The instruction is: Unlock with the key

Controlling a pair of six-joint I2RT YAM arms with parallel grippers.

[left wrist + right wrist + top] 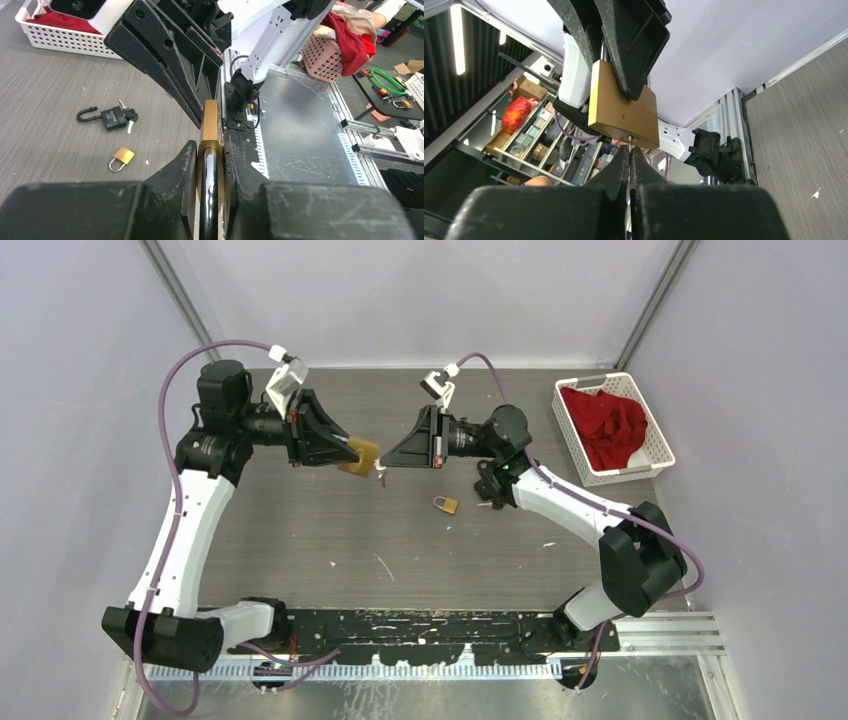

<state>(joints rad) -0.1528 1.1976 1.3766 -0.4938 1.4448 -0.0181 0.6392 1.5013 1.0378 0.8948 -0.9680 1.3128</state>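
Observation:
A large brass padlock [362,457] hangs in the air above the table's middle, with my left gripper [350,451] shut on it. In the left wrist view the fingers [186,165] pinch the silver shackle [208,192] and the top of the brass body [211,122]. My right gripper [387,464] faces it from the right, shut on a thin silver key [629,144]. The key's tip sits at the keyhole in the padlock's underside [624,107], just left of the right gripper [629,150]. How deep the key is in I cannot tell.
A small brass padlock [446,504] lies on the table below the right gripper. An open black padlock with keys [114,117] lies near it. A white basket [655,430] with red cloth stands at the far right.

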